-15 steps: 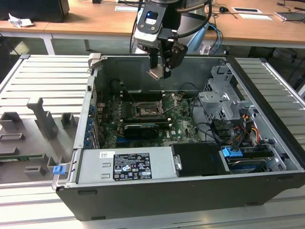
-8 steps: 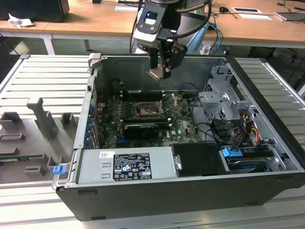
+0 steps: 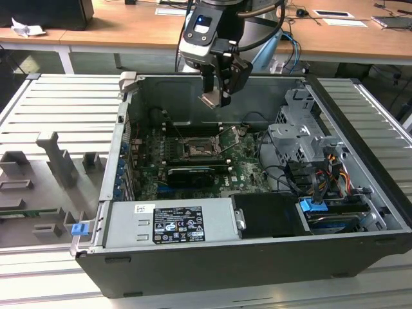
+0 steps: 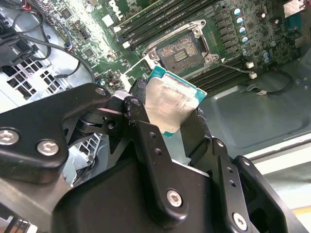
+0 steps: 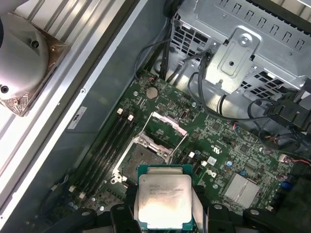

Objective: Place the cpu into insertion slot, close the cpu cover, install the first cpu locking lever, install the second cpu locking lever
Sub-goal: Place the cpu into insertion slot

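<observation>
Aloft, hand (image 3: 215, 96) grips cpu (image 5: 164, 201); insertion slot (image 4: 181, 53) uncovered.

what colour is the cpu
The cpu has a silver-grey lid and teal-green rim; best in the first wrist view.

- The computer case (image 3: 225, 270) lies open on the worktop (image 3: 58, 103), with moulded fixtures (image 3: 58, 164) beside it on the exterior view's left.
- Inside the case, the motherboard (image 3: 248, 168) lies on the floor. The power supply (image 3: 170, 222) is in front of it and the drive cage (image 3: 299, 138) is on the exterior view's right.
- The insertion slot (image 3: 196, 149) sits mid-board, with memory slots (image 4: 160, 17) along two opposite sides.
- The cpu cover (image 5: 167, 127) stands raised off the slot, at its edge toward the drive cage.
- The cpu (image 3: 210, 99) is clamped between the fingers (image 4: 197, 133) of the gripper (image 3: 217, 93) and hangs above the board, apart from the slot.
</observation>
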`<state>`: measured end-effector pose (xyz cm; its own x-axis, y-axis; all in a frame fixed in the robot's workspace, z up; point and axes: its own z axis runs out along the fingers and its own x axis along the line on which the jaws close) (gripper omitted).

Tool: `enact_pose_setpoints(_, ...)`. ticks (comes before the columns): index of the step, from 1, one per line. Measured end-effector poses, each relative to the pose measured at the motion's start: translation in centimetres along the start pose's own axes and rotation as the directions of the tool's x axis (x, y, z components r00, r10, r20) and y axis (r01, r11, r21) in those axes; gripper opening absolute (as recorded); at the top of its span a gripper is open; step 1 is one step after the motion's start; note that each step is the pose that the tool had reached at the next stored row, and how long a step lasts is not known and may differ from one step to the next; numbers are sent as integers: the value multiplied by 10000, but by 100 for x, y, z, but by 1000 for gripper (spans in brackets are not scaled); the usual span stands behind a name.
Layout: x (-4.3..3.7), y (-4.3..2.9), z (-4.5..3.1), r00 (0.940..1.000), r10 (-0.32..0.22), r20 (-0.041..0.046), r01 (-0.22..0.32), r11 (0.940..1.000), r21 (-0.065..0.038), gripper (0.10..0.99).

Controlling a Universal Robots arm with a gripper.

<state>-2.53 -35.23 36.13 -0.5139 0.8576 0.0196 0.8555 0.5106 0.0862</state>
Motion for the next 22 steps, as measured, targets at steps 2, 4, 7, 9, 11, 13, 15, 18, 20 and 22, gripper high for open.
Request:
enact_pose_setpoints(2,0,0,1,10000,56,5,-56,10000,-2,529)
enact_pose_setpoints(4,0,0,2,9999,102,9,-102,9999,-2,529)
enact_pose_setpoints(7,0,0,3,9999,167,15,-167,9999,-3,529)
enact_pose_setpoints(9,0,0,4,9998,216,19,-216,9998,-4,529)
enact_pose_setpoints(11,0,0,5,9996,270,23,-270,9996,-6,529)
enact_pose_setpoints(13,0,0,6,9995,329,29,-329,9995,-6,529)
enact_pose_setpoints(15,0,-1,7,9992,392,34,-392,9992,-9,529)
enact_pose_setpoints(18,0,-1,9,9989,466,40,-466,9989,-10,529)
enact_pose_setpoints(20,0,-1,10,9987,504,43,-504,9987,-11,529)
enact_pose_setpoints(22,0,-1,11,9984,569,49,-569,9984,-13,529)
